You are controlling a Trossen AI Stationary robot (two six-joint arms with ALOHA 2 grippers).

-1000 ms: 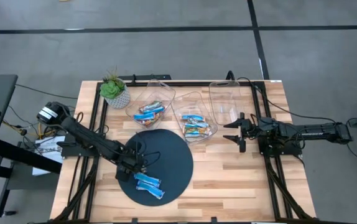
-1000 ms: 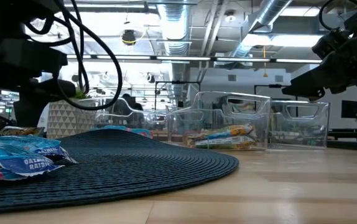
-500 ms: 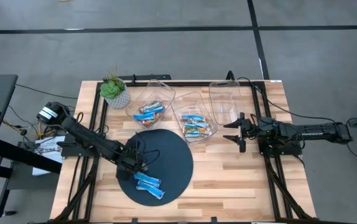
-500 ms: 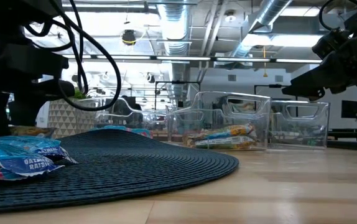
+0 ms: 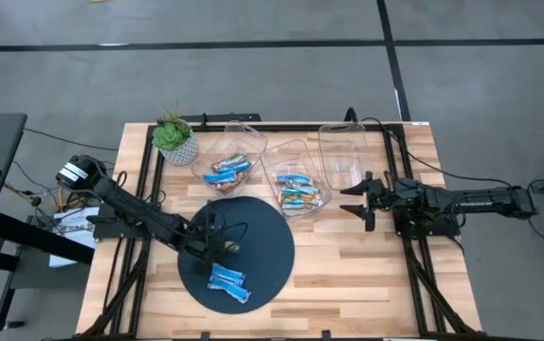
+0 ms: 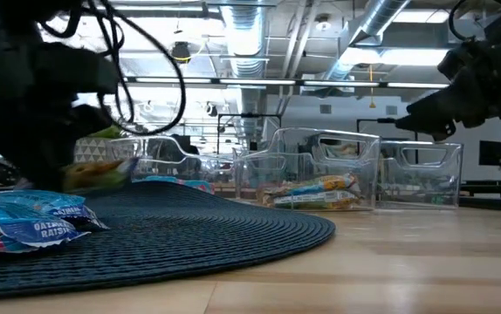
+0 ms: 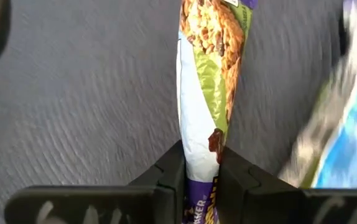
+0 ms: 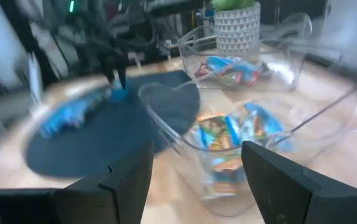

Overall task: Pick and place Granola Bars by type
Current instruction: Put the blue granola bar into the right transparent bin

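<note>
**Your left gripper (image 7: pixel 200 177) clamped a green-and-white wrapped granola bar (image 7: pixel 208 81) over the dark round woven mat (image 5: pixel 262 248).**

A second earlier your left gripper stood with its jaws apart above the mat, just beside the two blue-wrapped bars (image 5: pixel 227 282). By this moment the jaws had come together on one end of the green-and-white bar, and in the low view that bar (image 6: pixel 100 171) hung clear of the mat, so the pick looked made. The blue bars lay where they had been. The left clear plastic bin (image 5: pixel 249 144) and the middle clear bin (image 5: pixel 302 157) each held bars, while the right clear bin (image 5: pixel 348 142) looked bare. Your right gripper (image 5: pixel 360 202) had not moved, waiting by that bin with its fingers spread wide.
</note>
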